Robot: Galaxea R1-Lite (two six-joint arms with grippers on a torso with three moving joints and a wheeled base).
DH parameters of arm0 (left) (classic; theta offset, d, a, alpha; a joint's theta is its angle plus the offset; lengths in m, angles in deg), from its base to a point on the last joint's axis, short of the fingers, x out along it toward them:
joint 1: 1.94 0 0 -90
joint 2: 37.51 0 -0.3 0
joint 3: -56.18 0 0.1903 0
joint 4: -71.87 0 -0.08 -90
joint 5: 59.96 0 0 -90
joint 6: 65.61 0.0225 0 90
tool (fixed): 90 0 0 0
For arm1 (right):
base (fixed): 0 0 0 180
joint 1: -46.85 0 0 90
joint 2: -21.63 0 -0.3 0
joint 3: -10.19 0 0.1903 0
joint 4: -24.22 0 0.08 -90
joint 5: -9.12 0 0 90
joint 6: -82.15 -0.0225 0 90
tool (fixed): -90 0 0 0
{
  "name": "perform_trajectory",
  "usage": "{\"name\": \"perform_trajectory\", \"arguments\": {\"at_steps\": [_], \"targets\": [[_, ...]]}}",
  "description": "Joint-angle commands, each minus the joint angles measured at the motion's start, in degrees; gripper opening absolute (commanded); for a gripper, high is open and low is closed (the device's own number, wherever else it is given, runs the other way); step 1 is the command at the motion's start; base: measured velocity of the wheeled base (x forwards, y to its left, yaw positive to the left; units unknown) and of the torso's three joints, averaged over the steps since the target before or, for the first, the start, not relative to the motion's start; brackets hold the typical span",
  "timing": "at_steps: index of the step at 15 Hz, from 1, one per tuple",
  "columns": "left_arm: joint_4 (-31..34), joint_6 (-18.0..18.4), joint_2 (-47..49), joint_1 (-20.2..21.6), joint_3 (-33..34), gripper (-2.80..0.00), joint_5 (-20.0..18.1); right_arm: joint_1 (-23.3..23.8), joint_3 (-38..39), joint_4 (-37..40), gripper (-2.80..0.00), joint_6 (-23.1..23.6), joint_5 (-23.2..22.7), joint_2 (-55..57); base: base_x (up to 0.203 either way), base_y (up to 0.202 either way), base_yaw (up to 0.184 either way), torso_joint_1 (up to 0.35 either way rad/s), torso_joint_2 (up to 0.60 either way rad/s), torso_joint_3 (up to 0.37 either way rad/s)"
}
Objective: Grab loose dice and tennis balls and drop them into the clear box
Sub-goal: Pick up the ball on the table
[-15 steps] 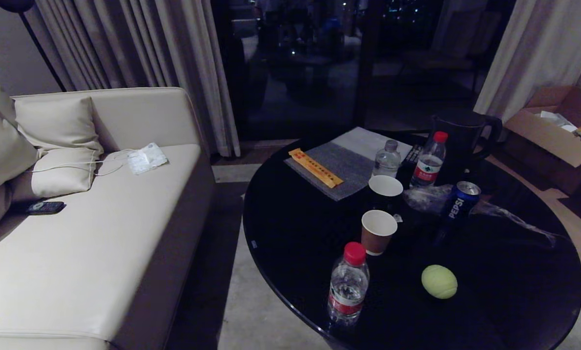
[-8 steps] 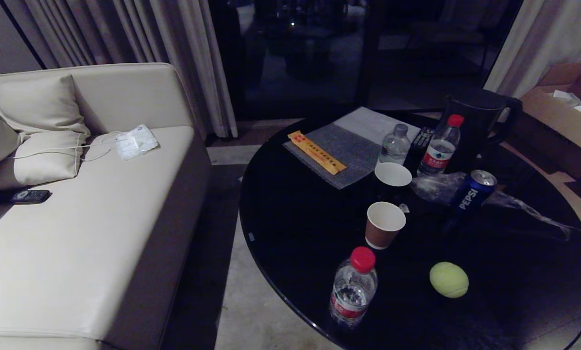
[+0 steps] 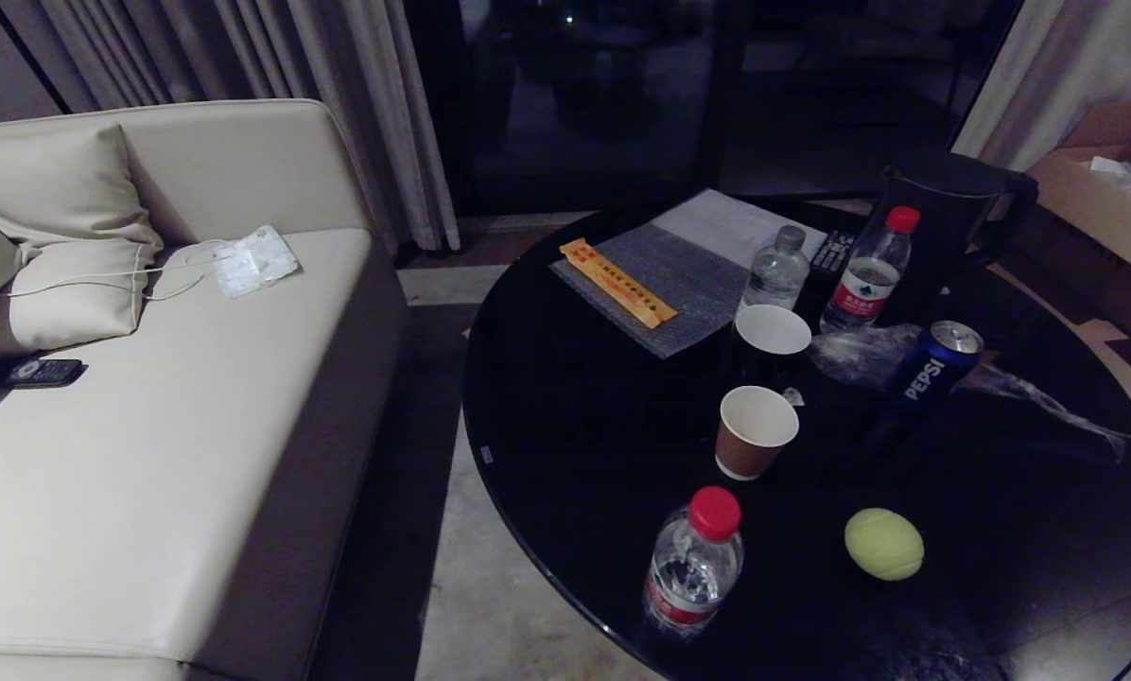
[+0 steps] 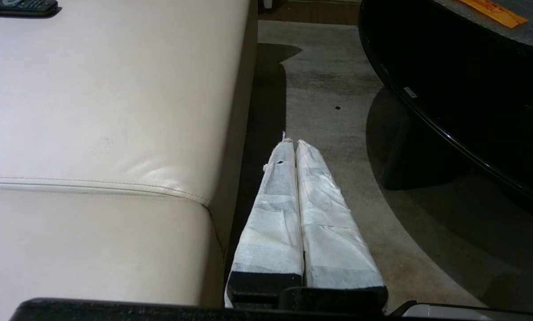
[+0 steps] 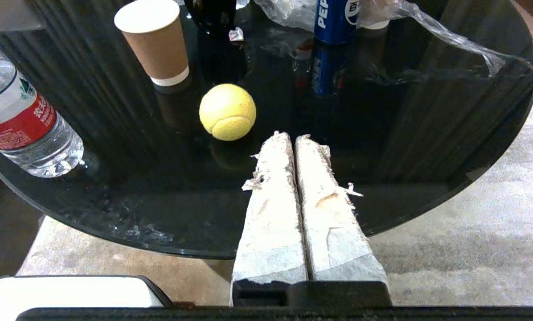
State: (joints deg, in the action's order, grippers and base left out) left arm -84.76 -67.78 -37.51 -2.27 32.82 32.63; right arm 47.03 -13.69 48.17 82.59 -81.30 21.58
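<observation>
One yellow-green tennis ball [image 3: 884, 544] [image 5: 227, 112] lies on the round black table [image 3: 575, 445] near its front edge. My right gripper [image 5: 292, 136] is shut and empty, hanging over the table's front rim a little short of the ball. My left gripper [image 4: 292, 142] is shut and empty too, high over the floor between the sofa and the table. Neither arm shows in the head view. The dice and the clear box are out of view.
On the table stand a brown paper cup [image 3: 755, 432], a black cup with a white inside [image 3: 772, 336], three water bottles [image 3: 693, 566], a Pepsi can [image 3: 934, 364], a crumpled plastic bag [image 3: 1000, 383], a kettle [image 3: 944, 227] and a grey mat [image 3: 665, 288]. A cream sofa [image 3: 159, 416] fills the left; a cardboard box [image 3: 1104, 218] sits at the right.
The head camera has tilted downward, so the whole scene has shifted up in the picture. Nothing on the table has moved.
</observation>
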Motion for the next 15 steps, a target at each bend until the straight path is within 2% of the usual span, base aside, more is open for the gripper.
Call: {"name": "perform_trajectory", "arguments": {"at_steps": [1, 4, 7, 11, 15], "targets": [[0.0, 0.0, 0.1, 0.0, 0.1, -2.80, 0.1, 0.0, -5.1, 1.9, -2.80, 0.1, -0.2, 1.1, 0.000, 0.000, 0.000, 0.000, 0.00, 0.000], [0.0, 0.0, 0.1, 0.0, 0.1, -2.80, 0.1, 0.0, -16.2, 10.4, -2.80, 0.1, -1.1, 13.3, 0.000, 0.000, 0.000, 0.000, 0.00, 0.000], [0.0, 0.0, 0.1, 0.0, 0.1, -2.80, 0.1, 0.0, -23.0, 14.0, -2.80, 0.0, -4.6, 29.7, 0.000, 0.000, 0.000, 0.000, 0.00, 0.000], [0.0, 0.0, 0.1, 0.0, 0.1, -2.80, 0.1, -0.8, -29.3, 15.3, -2.80, -0.2, -7.0, 50.6, 0.000, 0.000, 0.000, 0.000, 0.00, 0.000], [0.0, 0.0, 0.1, 0.0, 0.1, -2.80, 0.1, -4.7, -31.9, 11.4, -2.80, -0.5, -8.6, 67.2, 0.000, 0.000, 0.000, 0.000, 0.00, 0.000]]}}
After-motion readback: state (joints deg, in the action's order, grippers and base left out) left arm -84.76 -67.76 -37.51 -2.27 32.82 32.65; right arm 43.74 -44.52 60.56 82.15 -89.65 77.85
